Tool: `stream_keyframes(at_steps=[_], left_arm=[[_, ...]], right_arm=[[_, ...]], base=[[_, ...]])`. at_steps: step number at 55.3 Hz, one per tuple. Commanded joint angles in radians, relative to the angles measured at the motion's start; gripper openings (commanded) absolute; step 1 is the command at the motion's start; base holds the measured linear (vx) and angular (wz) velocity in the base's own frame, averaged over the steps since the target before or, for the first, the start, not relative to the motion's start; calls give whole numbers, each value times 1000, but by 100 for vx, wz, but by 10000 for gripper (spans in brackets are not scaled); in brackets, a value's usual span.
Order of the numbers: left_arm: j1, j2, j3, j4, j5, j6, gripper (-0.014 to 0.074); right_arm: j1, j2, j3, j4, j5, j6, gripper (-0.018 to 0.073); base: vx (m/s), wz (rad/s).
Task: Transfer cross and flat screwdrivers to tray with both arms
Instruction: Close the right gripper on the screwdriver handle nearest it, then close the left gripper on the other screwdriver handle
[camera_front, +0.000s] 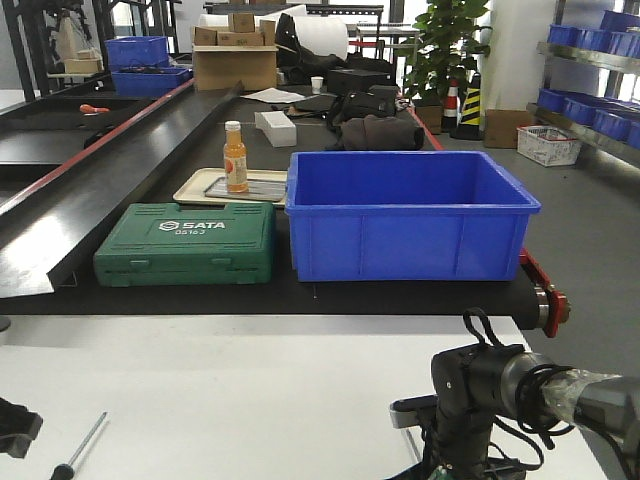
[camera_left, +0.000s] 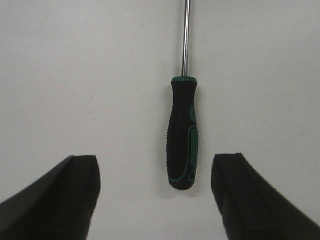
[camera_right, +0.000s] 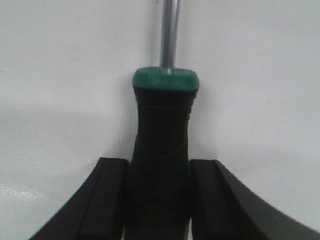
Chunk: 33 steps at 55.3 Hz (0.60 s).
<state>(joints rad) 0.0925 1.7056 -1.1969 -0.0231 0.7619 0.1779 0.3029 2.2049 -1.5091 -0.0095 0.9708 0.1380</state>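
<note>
Your left end effector (camera_left: 155, 167) stands wide open, one finger on either side of one screwdriver (camera_left: 182, 135), touching neither. It lies flat on the white table (camera_left: 75, 75). Your right end effector (camera_right: 160, 172) is clamped on the other screwdriver (camera_right: 162, 120) by its black handle, shaft pointing away.

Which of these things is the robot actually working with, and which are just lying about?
In the job: loose screwdriver below the open left claw; gripped screwdriver in the right claw; grey tray corner.
Lying about: green SATA case, blue bin, orange bottle, beige tray.
</note>
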Motion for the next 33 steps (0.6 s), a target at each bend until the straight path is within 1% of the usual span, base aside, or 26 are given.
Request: stream_keyframes(at_steps=[1,4,11,21,28,33], left_arm=[[0,54,-94,-12,21,33,576],[0,90,-117,-16,41,38,576],[0,178,-155,-53,45,52,576],[-3,270,-190,-148,49,147,576],[-3,317,-205,-149,38,151,572],[-3,351,-212,-149,37,150,549]], right_arm=[[-5,-31,-16,10,-77,-19,-8],[-5,-31,-16,10,-80,-24,-8],[-5,-31,-16,10,-81,-31,-8],[-5,-31,-16,2,-85,-37,-8],[-5,-31,-16,3,-87,-37,-8],[-5,-31,-16,3,-88,-37,-8]], base=[[0,0],[0,0],[0,0],[0,0],[0,0],[0,0]])
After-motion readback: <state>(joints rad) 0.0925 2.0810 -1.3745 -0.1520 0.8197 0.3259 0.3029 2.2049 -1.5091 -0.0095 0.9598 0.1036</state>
